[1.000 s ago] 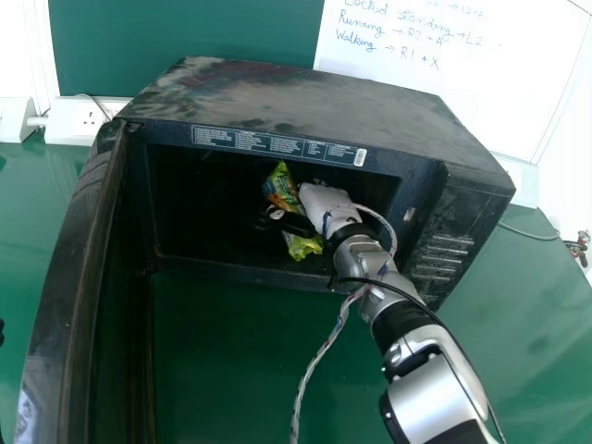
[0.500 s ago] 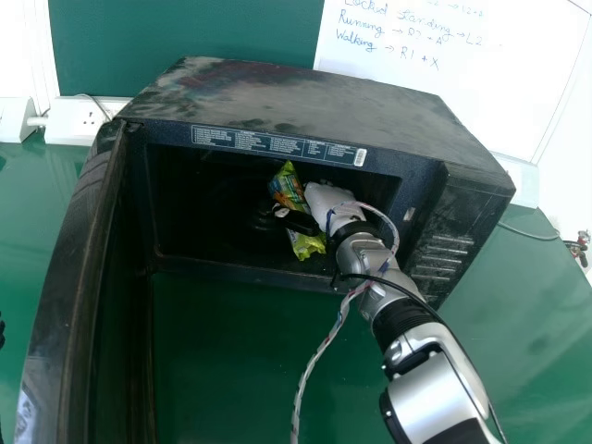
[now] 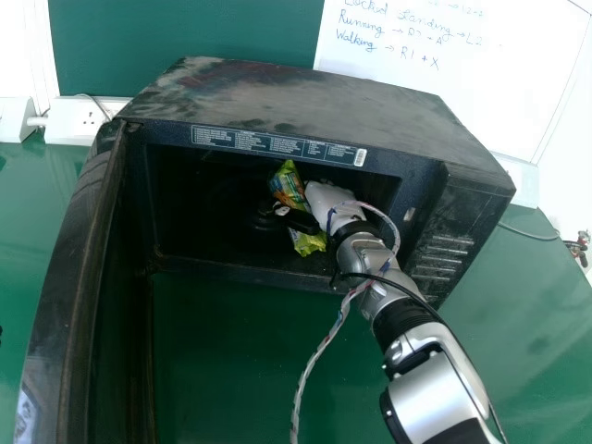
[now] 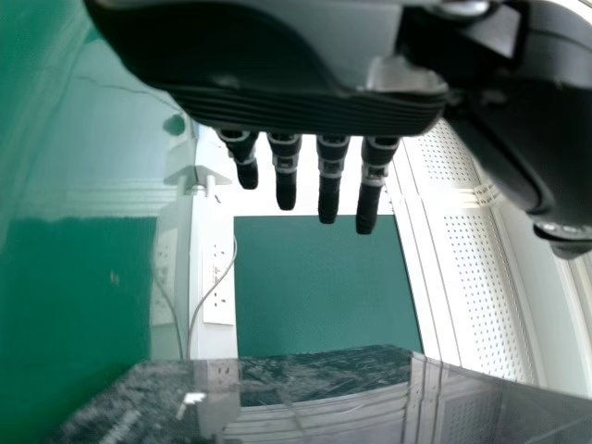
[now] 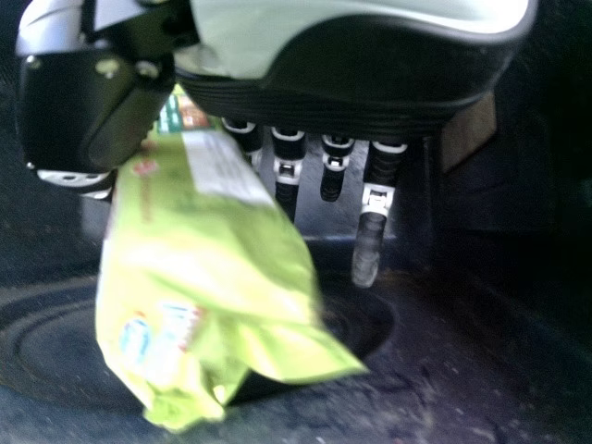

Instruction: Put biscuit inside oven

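My right hand (image 3: pixel 326 198) is inside the black oven (image 3: pixel 296 102), right of the middle of its cavity, with the green biscuit packet (image 3: pixel 287 182) at its fingers. In the right wrist view, the packet (image 5: pixel 208 250) passes between the thumb and fingers of my right hand (image 5: pixel 361 69), which pinch it; its crumpled end hangs over the round turntable (image 5: pixel 51 347). Part of the packet is hidden behind the thumb. My left hand (image 4: pixel 277 69) has straight fingers and holds nothing.
The oven door (image 3: pixel 69 277) stands open on the left, reaching toward the robot. Cavity walls surround my right hand, and a loose cable (image 3: pixel 319 356) hangs beside the right forearm. Green table (image 3: pixel 240 370) lies in front; a wall socket (image 3: pixel 88 120) is behind left.
My right hand and the packet have shifted slightly to the right inside the oven since the earliest frame. The oven and its door have not moved.
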Tool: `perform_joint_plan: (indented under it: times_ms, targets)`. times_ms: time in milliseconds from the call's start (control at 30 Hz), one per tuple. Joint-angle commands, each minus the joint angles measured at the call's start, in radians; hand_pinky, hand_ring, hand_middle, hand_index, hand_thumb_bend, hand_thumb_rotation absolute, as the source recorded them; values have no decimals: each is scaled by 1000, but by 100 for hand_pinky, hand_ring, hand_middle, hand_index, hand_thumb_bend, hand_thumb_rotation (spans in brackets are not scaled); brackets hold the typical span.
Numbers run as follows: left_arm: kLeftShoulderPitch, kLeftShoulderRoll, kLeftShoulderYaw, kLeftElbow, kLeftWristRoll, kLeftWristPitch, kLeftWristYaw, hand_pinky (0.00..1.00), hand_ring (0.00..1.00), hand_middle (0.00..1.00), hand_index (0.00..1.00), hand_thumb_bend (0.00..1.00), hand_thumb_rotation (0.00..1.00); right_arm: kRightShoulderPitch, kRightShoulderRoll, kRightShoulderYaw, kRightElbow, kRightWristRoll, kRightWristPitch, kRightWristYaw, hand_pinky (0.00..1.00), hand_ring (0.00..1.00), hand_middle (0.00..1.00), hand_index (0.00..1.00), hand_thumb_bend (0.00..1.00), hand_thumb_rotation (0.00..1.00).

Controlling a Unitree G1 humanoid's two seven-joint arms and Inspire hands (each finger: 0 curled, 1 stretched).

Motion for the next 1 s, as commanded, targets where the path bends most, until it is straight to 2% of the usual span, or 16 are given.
perform_joint_plan:
  times_ms: [0,67,167,300,600,700,733,967]
  targets:
    - [3,-23,19,11,36,-25,0,92,83,92,89,77,100,-13,-16,-1,-1,3,-12,-17,61,82,92,93,76,76]
    - [-6,-23,38,28,73,-49,4,92,83,91,89,77,100,-10,-19,2,-1,0,-17,-23,66,87,95,98,83,85]
    - [-5,-12,44,38,84,-62,-1,90,83,90,88,77,100,-5,-23,3,0,-1,-20,-32,72,91,98,100,85,94]
    - [-17,-7,49,55,90,-91,-5,89,82,90,88,77,100,4,-28,0,0,3,-28,-37,75,92,100,100,78,99]
    - [-31,-9,59,78,115,-118,1,87,79,89,87,75,100,16,-41,-12,-3,17,-51,-44,73,92,100,100,79,100]
    - [-33,3,53,87,98,-120,-6,87,80,88,86,75,100,24,-48,-19,-6,24,-66,-54,74,93,99,100,77,99]
    - [-30,8,50,87,90,-119,-10,87,81,89,87,75,100,26,-51,-19,-7,25,-70,-58,75,93,99,100,80,98]
    - [-20,12,39,75,67,-110,-23,81,82,90,87,74,100,48,-76,-34,-25,47,-118,-90,77,93,99,100,78,94]
